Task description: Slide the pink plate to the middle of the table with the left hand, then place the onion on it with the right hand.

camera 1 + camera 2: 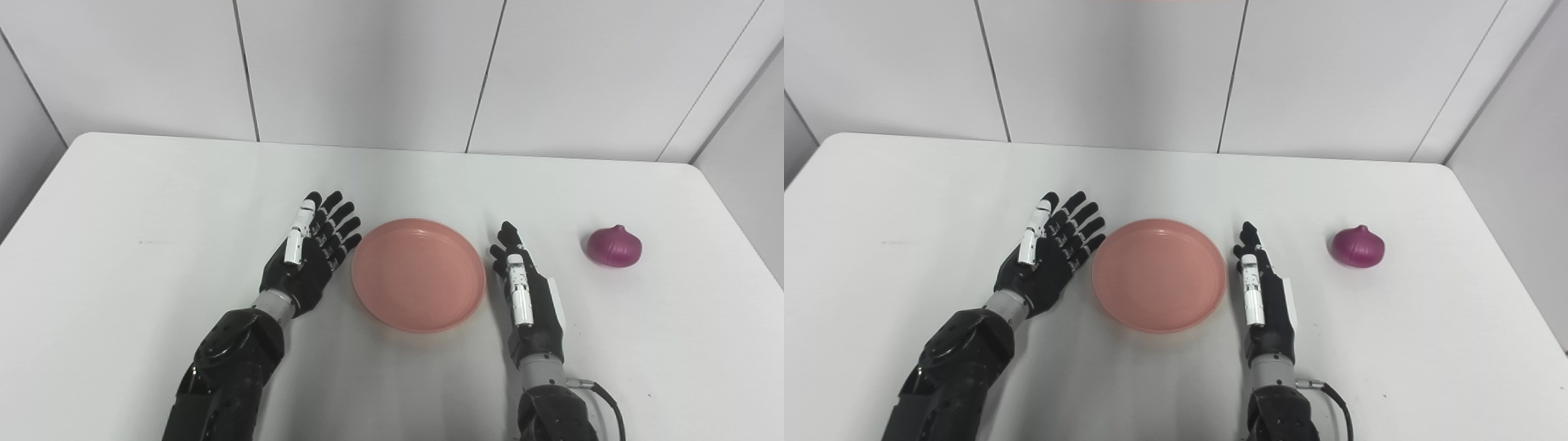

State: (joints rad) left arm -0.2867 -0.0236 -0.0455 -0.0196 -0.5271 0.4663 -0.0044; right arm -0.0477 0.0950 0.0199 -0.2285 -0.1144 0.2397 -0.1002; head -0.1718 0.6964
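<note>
Both arms come up from the near edge over the white table (153,202). Pink plate (418,274) sits about mid-table, empty. Left hand (309,251) is just left of the plate, fingers spread wide, holding nothing; can't tell if its fingertips actually touch the rim. Right hand (525,288) is just right of the plate, edge-on, fingers straight, empty too. Purple onion (614,245) sits further right, well apart from the plate.

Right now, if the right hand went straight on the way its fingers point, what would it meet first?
Nothing, it seems. The right hand points toward the table's far edge, passing between the pink plate and the onion. The way looks free up to the wall, though depth is hard to judge.
</note>
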